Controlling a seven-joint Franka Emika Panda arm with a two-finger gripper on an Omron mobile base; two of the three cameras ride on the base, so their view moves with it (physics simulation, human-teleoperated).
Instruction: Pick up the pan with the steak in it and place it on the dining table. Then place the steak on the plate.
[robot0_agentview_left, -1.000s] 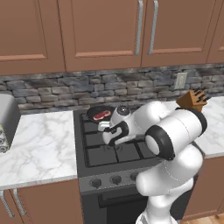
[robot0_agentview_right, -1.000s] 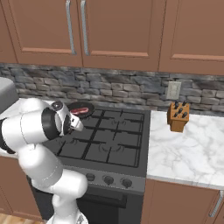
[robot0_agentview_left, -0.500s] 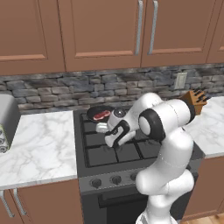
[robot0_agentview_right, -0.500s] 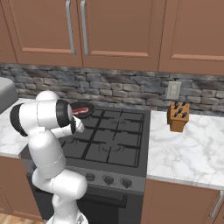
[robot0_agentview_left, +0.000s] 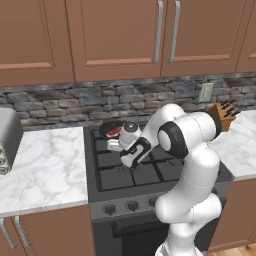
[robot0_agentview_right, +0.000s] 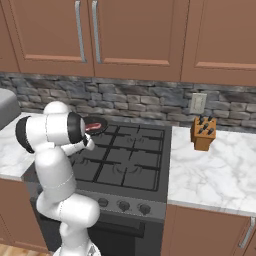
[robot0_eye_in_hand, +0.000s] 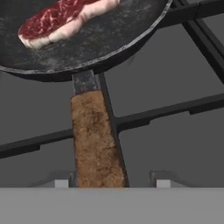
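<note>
Lowered since a second ago, the gripper (robot0_eye_in_hand: 109, 183) now straddles the pan (robot0_eye_in_hand: 83, 41) handle; whether its jaws have clamped yet I cannot tell. The pan sits on the stove's (robot0_agentview_left: 145, 175) rear-left burner, steak (robot0_eye_in_hand: 65, 19) inside, handle pointing toward the robot. Squeeze squarely across the handle and lift level.

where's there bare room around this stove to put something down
Bare marble counter runs right of the stove, in front of the knife block. More lies left of the stove, up to the toaster. The stove's right burners are bare. Its back left is crowded: the pan with the steak, and the claw at the handle.
</note>
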